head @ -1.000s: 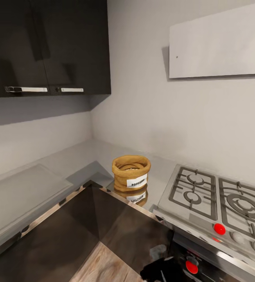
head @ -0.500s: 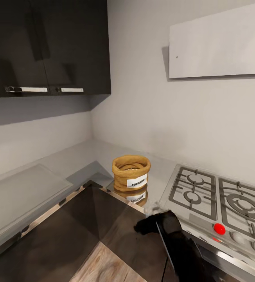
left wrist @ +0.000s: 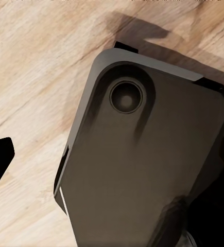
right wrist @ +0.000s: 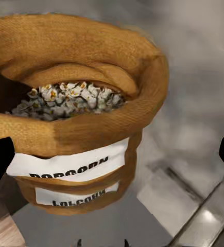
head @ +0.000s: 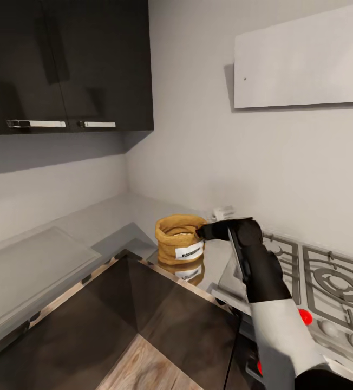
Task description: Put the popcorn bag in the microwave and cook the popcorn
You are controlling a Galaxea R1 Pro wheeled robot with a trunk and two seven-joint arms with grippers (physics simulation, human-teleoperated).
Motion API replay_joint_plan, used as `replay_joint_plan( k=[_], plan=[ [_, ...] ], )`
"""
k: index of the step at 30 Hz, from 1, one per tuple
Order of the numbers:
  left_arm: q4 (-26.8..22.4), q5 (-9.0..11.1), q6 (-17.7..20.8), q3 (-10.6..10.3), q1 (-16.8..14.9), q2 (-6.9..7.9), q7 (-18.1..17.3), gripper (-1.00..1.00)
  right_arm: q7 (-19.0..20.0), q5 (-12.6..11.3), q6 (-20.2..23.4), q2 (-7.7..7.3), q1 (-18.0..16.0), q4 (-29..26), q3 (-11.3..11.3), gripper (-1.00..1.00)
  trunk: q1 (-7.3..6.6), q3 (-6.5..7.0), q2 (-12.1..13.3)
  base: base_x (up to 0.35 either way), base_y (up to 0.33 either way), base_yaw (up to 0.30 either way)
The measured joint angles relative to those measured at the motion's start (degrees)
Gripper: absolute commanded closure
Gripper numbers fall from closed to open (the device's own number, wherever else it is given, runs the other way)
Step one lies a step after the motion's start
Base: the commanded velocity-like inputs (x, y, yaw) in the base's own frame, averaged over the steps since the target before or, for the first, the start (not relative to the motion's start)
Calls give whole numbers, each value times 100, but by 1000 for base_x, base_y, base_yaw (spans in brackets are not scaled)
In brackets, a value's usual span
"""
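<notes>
My right claw (head: 208,231), black fingers spread wide, holding nothing, hovers at the rolled rim of the tan burlap popcorn bag (head: 181,239), frame centre on the smooth grey surface (head: 98,219), pale knobbly popcorn (right wrist: 65,99) inside.

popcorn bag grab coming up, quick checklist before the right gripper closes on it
1. popcorn bag upright on the countertop: ok.
2. popcorn inside the bag, none spilled: ok.
3. right gripper open, fingertips at the edges of the right wrist view: ok.
4. Gripper at the bag's rim: ok in the head view; contact cannot tell.
5. Bag between the fingers: not ok, it sits off to one side in the right wrist view.
6. left gripper state: cannot tell.
</notes>
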Motion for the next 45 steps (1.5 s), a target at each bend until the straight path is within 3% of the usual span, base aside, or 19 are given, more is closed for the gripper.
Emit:
replay_joint_plan(
  k=[1,5,8,11,15,17,19,25,45],
  plan=[
    [-1,0,0,0,2,0,0,-100,1,-2,0,0,-91,-1,-33,-100,0,0,0,0,0,0],
    [-2,0,0,0,0,0,2,-100,2,-6,-3,-487,-556,68,-240,-100,0,0,0,0,0,0],
    [2,0,0,0,-1,0,1,-100,-9,-26,-1,-652,-948,212,-278,-100,0,0,0,0,0,0],
    [0,0,0,0,-1,0,-1,-100,-23,-31,2,-704,-1433,752,-286,-100,0,0,0,0,0,0],
    [-3,0,0,0,-2,0,0,-100,-57,-26,3,-677,-2021,2054,-320,-100,0,0,1,0,0,0],
    [-3,0,0,0,1,0,0,-100,-89,-22,4,-667,-2155,2595,-356,-100,0,-1,1,0,0,0],
    [-3,0,0,0,0,0,2,-100,-220,-18,4,-648,-2199,2890,-369,-100,0,-1,1,0,0,0],
    [-4,7,0,0,-1,2,-1,-100,-449,-14,3,-633,-2222,2958,-376,-100,0,0,0,0,0,0],
    [-30,3,0,0,-1,8,-1,-100,-438,-32,3,-634,-2225,2896,-404,-100,0,-1,0,118,-86,17]
  ],
)
